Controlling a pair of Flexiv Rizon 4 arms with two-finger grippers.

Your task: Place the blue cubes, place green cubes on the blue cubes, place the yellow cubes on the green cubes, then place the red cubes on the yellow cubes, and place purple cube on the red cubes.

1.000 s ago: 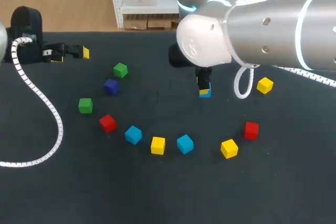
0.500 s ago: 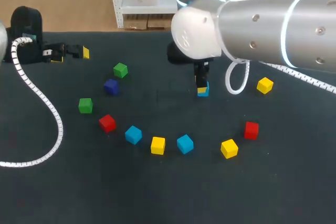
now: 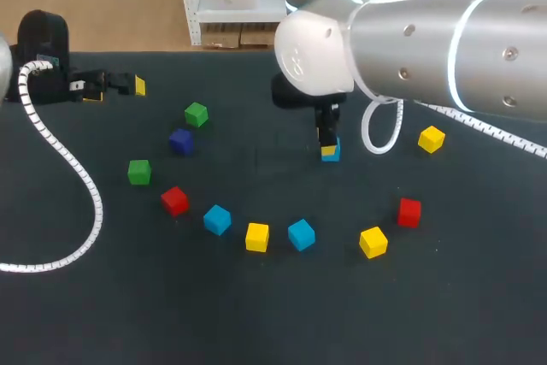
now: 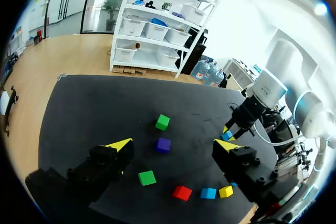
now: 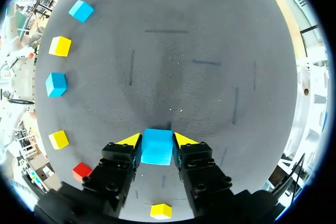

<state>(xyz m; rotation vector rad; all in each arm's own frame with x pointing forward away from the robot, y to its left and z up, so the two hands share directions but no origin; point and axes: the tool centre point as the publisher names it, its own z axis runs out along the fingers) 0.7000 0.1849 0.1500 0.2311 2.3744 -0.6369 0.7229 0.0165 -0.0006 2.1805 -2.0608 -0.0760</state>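
Reaching in from the upper right of the frame and past the middle, the right arm points its right gripper (image 3: 328, 144) down at the black table (image 3: 256, 322), just right of centre in the upper half. Its yellow-tipped fingers pinch the held blue cube (image 3: 332, 154) from two sides. The right wrist view shows the same cube squarely between the two tips. Whether it rests on the table or hangs just above it cannot be told.

At the upper left of the frame sits the left gripper (image 3: 116, 90), raised well above the table, its fingers spread wide with nothing between them. A white coiled cable (image 3: 85, 185) loops from that arm down the left side.

The other cubes lie singly and apart in a loose arc across the middle and lower half. From left to right they are a green cube (image 3: 138, 171), a red cube (image 3: 174, 201), a blue cube (image 3: 217, 220), a yellow cube (image 3: 256, 237), a second blue cube (image 3: 301, 234), a second yellow cube (image 3: 373, 242) and a second red cube (image 3: 408, 211). A third yellow cube (image 3: 432, 138) lies at the right, level with the held one. Above the arc's left end, the purple cube (image 3: 180, 140) lies near a second green cube (image 3: 196, 114), not touching it.
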